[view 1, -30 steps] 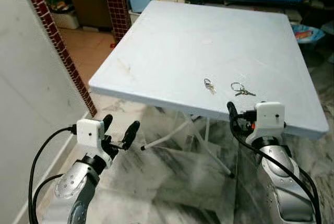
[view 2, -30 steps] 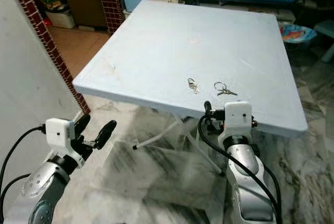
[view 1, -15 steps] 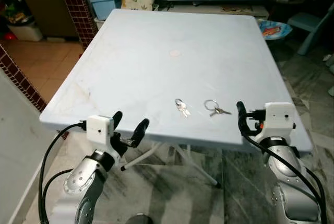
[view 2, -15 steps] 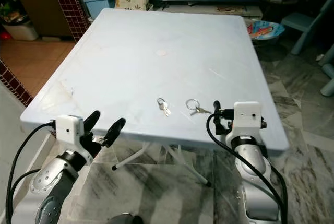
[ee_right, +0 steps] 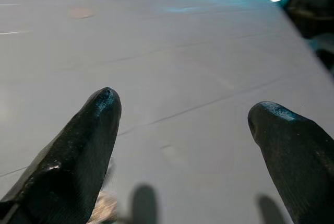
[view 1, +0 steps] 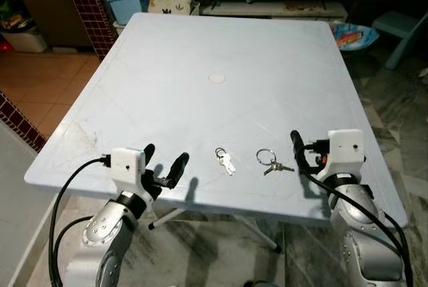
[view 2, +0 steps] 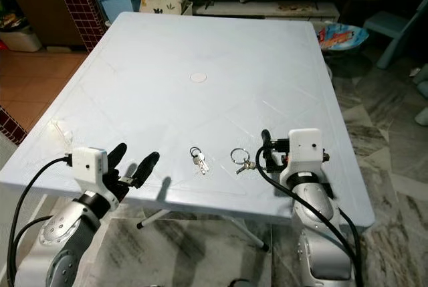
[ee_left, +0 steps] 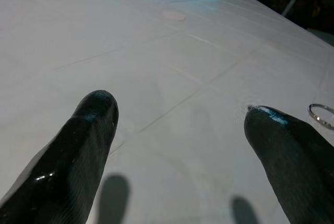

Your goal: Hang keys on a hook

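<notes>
Head views: pale blue table (view 1: 221, 39); small keys (view 1: 225, 161) near its front edge, ringed keys (view 1: 270, 162) just at their 3 o'clock. Left gripper (view 1: 164, 162) at 9 o'clock of them, right gripper (view 2: 265, 150) beside the ring.
Left wrist view: fingers (ee_left: 83, 145) spread.
Right wrist view: fingers (ee_right: 78, 151) spread.

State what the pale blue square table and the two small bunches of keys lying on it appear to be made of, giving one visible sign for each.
The pale blue square table looks like moulded plastic with a matt, slightly scuffed finish: faint moulded lines cross its top. The two small bunches of keys look like silvery metal, since their rings and blades glint. The alloy cannot be told.
</notes>
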Available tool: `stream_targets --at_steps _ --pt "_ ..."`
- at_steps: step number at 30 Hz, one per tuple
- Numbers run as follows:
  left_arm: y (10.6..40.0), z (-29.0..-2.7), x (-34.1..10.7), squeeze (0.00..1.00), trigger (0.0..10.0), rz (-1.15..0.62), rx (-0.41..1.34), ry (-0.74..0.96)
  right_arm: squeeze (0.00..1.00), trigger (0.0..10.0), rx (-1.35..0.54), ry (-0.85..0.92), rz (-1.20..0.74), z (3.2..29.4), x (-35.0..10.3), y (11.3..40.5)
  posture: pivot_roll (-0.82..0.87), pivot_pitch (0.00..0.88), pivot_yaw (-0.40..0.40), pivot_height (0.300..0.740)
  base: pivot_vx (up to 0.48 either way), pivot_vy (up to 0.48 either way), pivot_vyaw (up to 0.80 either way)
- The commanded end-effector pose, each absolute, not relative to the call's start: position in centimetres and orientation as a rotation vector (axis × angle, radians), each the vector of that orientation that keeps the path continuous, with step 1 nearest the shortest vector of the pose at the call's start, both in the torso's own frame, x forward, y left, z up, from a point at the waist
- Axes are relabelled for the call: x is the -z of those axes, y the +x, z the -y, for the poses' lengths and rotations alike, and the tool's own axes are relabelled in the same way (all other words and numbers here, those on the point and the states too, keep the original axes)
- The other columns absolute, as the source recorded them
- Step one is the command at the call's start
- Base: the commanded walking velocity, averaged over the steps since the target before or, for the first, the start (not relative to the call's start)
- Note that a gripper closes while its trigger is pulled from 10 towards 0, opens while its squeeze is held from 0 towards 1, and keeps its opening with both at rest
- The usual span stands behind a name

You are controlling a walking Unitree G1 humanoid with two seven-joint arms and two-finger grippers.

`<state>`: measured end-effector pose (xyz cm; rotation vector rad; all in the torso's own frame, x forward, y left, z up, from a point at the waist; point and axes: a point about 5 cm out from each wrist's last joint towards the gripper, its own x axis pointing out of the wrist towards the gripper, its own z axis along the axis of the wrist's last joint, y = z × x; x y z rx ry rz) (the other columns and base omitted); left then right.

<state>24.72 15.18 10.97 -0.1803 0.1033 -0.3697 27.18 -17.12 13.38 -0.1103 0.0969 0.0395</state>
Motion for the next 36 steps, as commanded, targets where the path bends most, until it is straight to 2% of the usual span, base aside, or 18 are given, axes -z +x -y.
stream_targets --at_steps 1,13,36 --pt "24.1 -15.4 -10.9 0.0 10.0 -0.139 0.387 -0.169 0.0 10.0 -0.08 -0.104 -0.098 16.7 -13.9 26.8 -0.01 0.114 0.033 0.74 0.0 0.0 0.0" --pt "21.4 -14.1 -11.1 0.0 10.0 -0.279 0.727 -0.178 0.0 10.0 -0.167 -0.071 -0.251 16.5 -12.3 26.0 0.01 0.114 0.029 0.74 0.0 0.0 0.0" --pt "21.4 -13.5 -11.4 0.0 10.0 -0.289 0.754 -0.186 0.0 10.0 -0.333 -0.009 -0.384 15.2 -10.2 26.3 0.02 0.114 0.025 0.74 0.0 0.0 0.0"
